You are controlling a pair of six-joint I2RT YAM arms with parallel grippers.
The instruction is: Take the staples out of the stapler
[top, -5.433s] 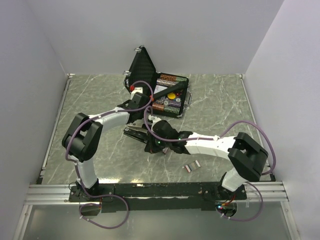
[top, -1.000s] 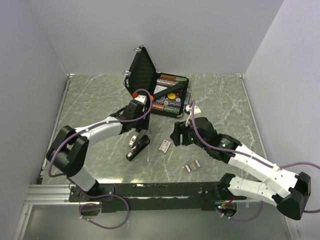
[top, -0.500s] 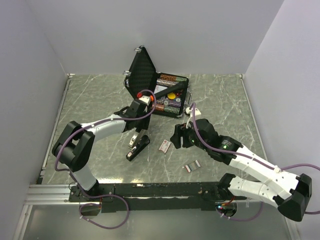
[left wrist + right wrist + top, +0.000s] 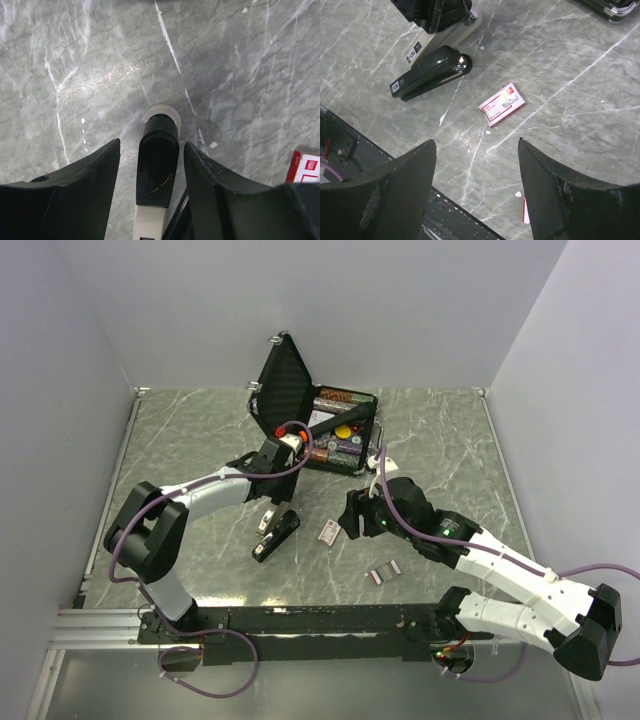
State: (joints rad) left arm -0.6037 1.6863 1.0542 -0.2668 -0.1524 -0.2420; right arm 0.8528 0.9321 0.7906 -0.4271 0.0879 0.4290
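- Since a second ago, the left gripper (image 4: 152,145) has narrowed and come down over the pale and black stapler (image 4: 275,532). Its fingers now straddle the rounded end of the stapler with a gap on each side, so nothing is gripped yet.
- Two staplers lie on the marble table (image 4: 180,440), one pale and black and one all black, side by side.
- The right gripper (image 4: 477,142), down at the staplers some seconds back, now hangs off to the staplers' right, jaws wide and empty.
- A red-and-white staple box (image 4: 502,103) lies just right of the staplers. Two staple strips (image 4: 383,573) lie farther right, toward the arm bases.
- The closing left jaws look set to pin or lift the pale and black stapler for more work. Whether staples remain inside cannot be seen.
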